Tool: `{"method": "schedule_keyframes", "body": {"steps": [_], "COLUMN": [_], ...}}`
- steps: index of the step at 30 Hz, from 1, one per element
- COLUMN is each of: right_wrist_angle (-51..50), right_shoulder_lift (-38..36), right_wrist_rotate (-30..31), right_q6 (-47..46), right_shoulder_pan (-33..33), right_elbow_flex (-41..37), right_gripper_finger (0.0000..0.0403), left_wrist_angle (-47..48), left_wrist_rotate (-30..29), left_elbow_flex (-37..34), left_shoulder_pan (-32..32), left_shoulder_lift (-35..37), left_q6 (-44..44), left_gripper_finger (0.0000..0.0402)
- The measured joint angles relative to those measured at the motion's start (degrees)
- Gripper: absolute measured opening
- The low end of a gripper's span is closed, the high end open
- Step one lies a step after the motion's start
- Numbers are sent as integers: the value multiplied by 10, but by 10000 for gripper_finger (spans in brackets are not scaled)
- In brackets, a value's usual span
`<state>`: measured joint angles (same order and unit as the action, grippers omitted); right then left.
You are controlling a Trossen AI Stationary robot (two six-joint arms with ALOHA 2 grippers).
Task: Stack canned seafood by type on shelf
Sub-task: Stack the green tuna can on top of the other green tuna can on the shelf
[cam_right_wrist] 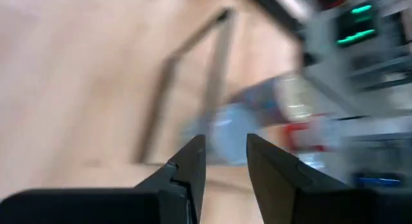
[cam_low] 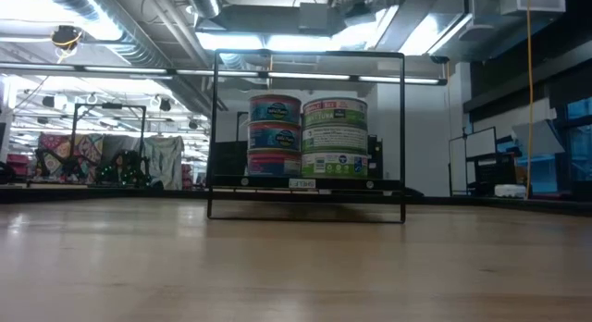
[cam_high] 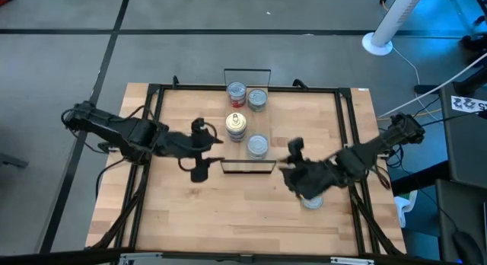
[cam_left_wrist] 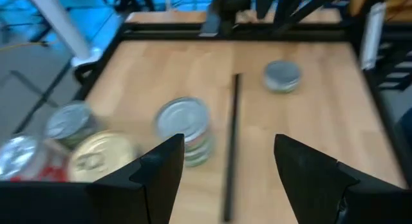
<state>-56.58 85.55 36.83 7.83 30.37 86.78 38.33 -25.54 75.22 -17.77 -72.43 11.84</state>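
High view: I see the right gripper (cam_high: 293, 176) hiding most of a lone tin (cam_high: 312, 202); fingers slightly parted, empty. Left gripper (cam_high: 199, 162) spread, empty.

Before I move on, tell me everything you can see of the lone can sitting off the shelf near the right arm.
The lone can is a short round tin with a plain silver-grey top, lying flat and upright on the wooden table, off the shelf on the right arm's side. In the high view the right tool and its wrist overlap most of it; whether they touch cannot be told. The left wrist view shows it standing free, nothing stacked on it.
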Motion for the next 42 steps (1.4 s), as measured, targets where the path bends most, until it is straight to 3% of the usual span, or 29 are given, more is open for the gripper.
{"method": "schedule_keyframes", "body": {"steps": [7,10,16,25,34,42], "right_wrist_angle": [-56,-49,-48,-25,80,104], "right_shoulder_lift": [5,6,6,6,6,6], "right_wrist_rotate": [-196,-241,-247,-249,-260,-270], "right_q6": [-212,-310,-439,-539,-556,-556], "right_shoulder_pan": [90,120,179,225,230,229], "right_elbow_flex": [-1,-14,-69,-175,-298,-346], "right_gripper_finger": [112,112,112,112,112,112], "left_wrist_angle": [-101,-144,-213,-324,-401,-415], "left_wrist_rotate": [0,0,-1,-1,-2,-2], "left_elbow_flex": [0,0,0,0,0,0], "left_shoulder_pan": [-54,-69,-95,-118,-120,-120], "left_shoulder_lift": [-46,-73,-139,-239,-297,-305], "left_q6": [0,-6,-7,-4,3,7], "left_gripper_finger": [237,237,237,237,237,237]}}
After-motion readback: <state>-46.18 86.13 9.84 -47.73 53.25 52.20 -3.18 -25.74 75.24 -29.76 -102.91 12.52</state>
